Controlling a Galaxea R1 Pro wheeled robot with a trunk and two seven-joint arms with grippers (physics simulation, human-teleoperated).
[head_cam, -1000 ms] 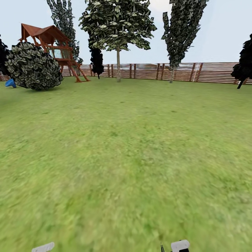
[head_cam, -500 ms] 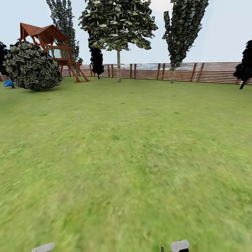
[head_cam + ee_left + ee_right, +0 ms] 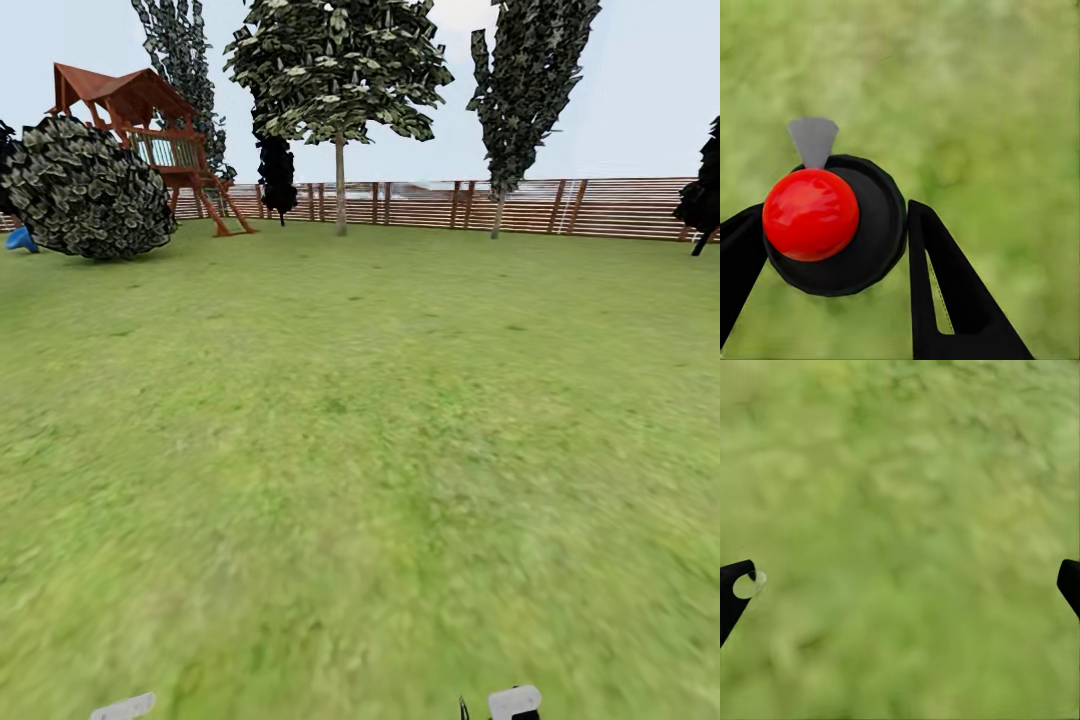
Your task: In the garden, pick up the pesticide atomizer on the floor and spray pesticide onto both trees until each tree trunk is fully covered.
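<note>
Across the lawn, far ahead by the fence, stand two tall trees: one with a broad crown and a pale trunk, a narrower one to its right with trunk. Both are well apart from the robot, with open grass between. A round bush and a red playhouse sit off to the left.

The left claw is closed around the atomizer, its black body with red cap wedged between the two dark fingers, and a grey nozzle tip pointing out beyond the cap over the grass. The right claw is spread wide and holds nothing; only grass lies between its fingertips.

The pick-up looks done, and spraying has not begun. The coming move turns on closing the gap: the trunks lie straight ahead and slightly right of centre, so the base must drive forward before the left arm can aim the nozzle at either trunk. The broad-crowned tree seems the more direct target.
</note>
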